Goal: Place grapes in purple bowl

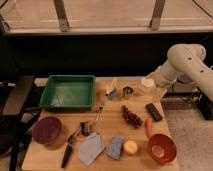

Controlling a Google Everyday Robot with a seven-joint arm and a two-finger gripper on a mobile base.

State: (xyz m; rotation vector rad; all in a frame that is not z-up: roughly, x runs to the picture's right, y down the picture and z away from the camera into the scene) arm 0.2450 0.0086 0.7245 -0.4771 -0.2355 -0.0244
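While the grapes [131,116] lie on the worktop [45,156], the purple bowl [47,130] stands empty. The tool [150,85] hangs at the back right; it is open.

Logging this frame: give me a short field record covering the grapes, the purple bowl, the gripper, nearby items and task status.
target: grapes, lying on the table, right of centre
destination: purple bowl, front-left corner, no grapes in it
gripper: gripper, at the table's far right side, behind the grapes and apart from them
near grapes: orange piece, black block
other containers: orange bowl, green tray
status: grapes not yet picked up
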